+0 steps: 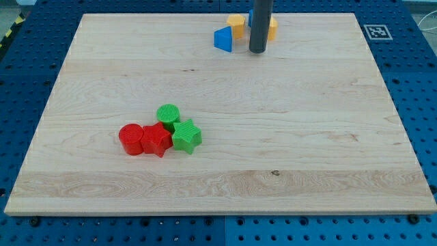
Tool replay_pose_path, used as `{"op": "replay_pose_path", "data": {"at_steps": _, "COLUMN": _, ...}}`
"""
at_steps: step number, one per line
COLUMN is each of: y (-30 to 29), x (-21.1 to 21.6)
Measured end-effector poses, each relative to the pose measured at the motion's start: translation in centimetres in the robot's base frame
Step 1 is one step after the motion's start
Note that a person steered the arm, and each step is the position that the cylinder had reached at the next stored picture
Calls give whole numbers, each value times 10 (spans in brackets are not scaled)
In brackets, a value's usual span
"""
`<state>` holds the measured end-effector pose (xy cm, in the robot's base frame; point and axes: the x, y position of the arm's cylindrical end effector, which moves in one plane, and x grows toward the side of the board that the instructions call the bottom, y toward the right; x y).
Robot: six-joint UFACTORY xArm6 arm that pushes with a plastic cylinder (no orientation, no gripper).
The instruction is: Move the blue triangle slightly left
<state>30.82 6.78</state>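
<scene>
No pincer on this rig, so no wide/narrow/holding state to give: the arm ends in a straight dark rod, and my tip (257, 51) sits on the tabletop (225, 171) near the view's top edge, a bit right of centre. Blue triangle (223, 39) is just to the view's left of my tip, close but with a thin strip of bare wood between them, so not touching as far as I can tell. Just above the triangle toward the view's top is a yellow block (236, 24), shape unclear, looks touching or nearly so. A second yellow block (272, 28) pokes out on the view's right side of the rod, mostly hidden behind it, shape can't be made out. A sliver of another blue block (250, 16) shows at the rod's left edge near the top, also mostly hidden. Well apart from all that, in the lower-left part of the board, a tight cluster: red cylinder (130, 139) at the view's left, red star (156, 140) touching it on the right, green star (186, 136) touching the red star's right side, and green cylinder (168, 114) sitting just above, between the two stars. A fiducial marker (376, 31) sits at the board's top-right corner.
</scene>
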Motion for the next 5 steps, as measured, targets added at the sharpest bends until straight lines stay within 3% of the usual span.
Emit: {"op": "replay_pose_path", "data": {"at_steps": 5, "y": -70, "x": -14}}
